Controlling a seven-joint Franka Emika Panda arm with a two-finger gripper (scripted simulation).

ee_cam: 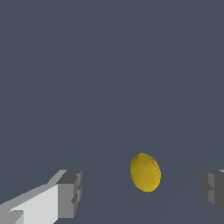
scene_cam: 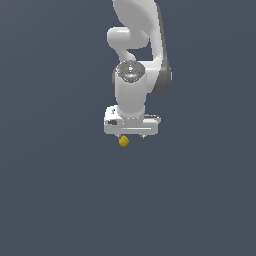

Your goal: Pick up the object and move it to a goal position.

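Observation:
The object is a tiny yellow roundish lump (scene_cam: 124, 141) on the plain dark grey floor, just under the white gripper's hand in the exterior view. In the wrist view the lump (ee_cam: 145, 172) lies between the two grey fingertips (ee_cam: 70, 194), nearer one of them and touching neither. My gripper (ee_cam: 142, 190) is open and empty, with a wide gap between the jaws. In the exterior view the gripper (scene_cam: 131, 137) points straight down and its fingers are mostly hidden behind the hand.
The white arm (scene_cam: 137, 60) rises above the gripper toward the top of the exterior view. A plain dark grey surface (scene_cam: 60, 190) fills everything else.

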